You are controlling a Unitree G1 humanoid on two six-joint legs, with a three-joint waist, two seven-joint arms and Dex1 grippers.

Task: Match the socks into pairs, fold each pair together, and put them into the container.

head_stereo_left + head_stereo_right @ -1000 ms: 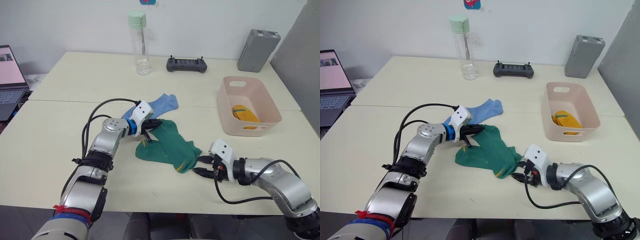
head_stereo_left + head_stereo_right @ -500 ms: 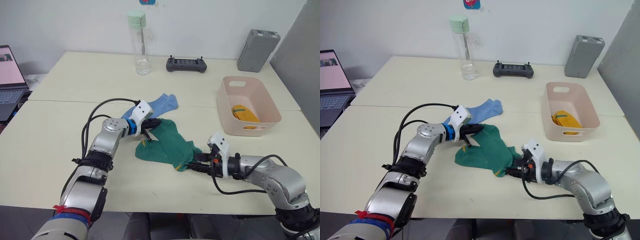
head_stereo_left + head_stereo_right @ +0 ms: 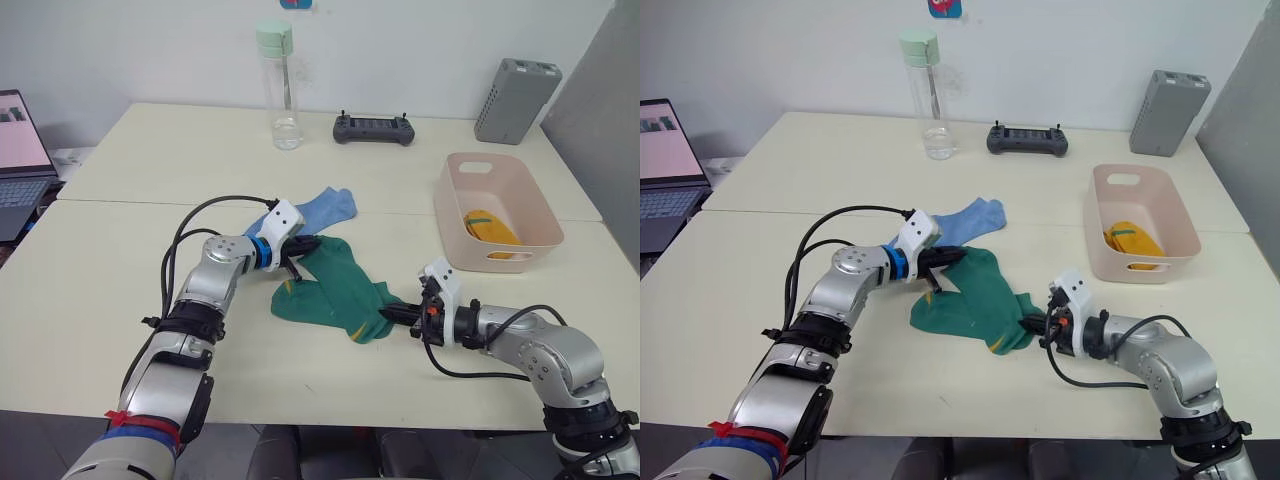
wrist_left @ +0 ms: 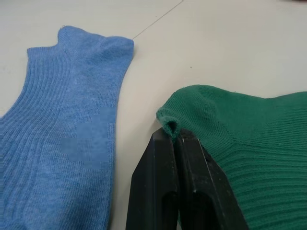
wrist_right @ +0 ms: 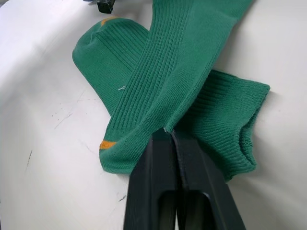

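We've got the two head views looking forward and down over the table (image 3: 120, 270), both sharing the same scene, the right eye's picture set slightly aside. The left wrist view sits close along the left gripper (image 4: 175, 139), right at the cloth. The right wrist view looks close along the right gripper (image 5: 169, 135).

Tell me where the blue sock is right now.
The blue sock lies flat on the table near its middle, just beyond the left tool and the green socks, well left of the pink container.
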